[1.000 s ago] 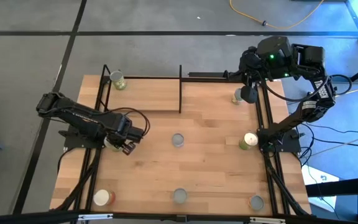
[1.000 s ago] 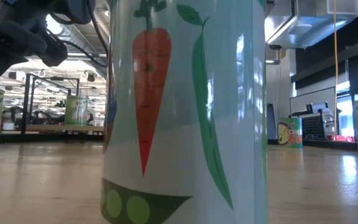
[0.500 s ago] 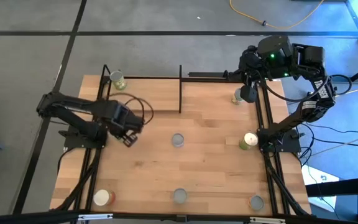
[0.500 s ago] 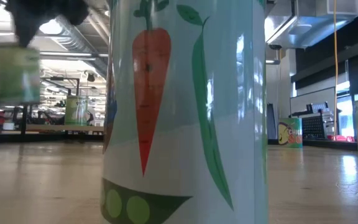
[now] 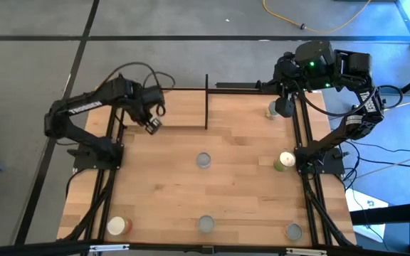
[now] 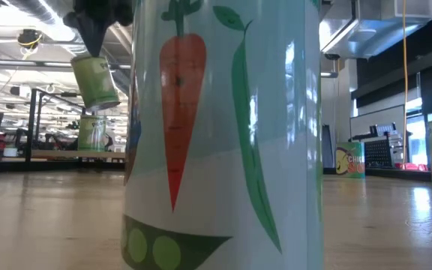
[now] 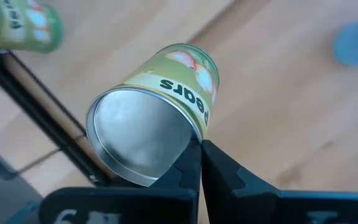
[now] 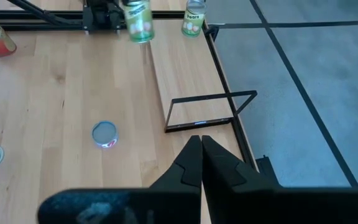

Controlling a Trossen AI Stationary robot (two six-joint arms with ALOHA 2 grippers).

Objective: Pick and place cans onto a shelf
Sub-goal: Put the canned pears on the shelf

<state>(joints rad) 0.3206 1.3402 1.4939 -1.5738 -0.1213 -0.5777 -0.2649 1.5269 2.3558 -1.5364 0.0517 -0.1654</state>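
Carrying a green-labelled pears tin (image 5: 152,125) over the light-wood shelf (image 5: 184,108) from above, the left gripper (image 5: 153,121) should, on the level view, right the tilted tin (image 6: 95,81) before lowering, its wrist showing jaws clamped on the rim, while the right gripper (image 8: 201,157), jaws together, waits.

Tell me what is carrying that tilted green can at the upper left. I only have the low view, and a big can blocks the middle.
Observer: The left gripper pinches the pears can by its rim.
Operator: Say where it is over the table.
Observer: From above, it hangs over the front edge of the shelf, left of the middle.
Operator: Report the right arm.
Observer: The right gripper is shut and empty, at the table's rear right corner.
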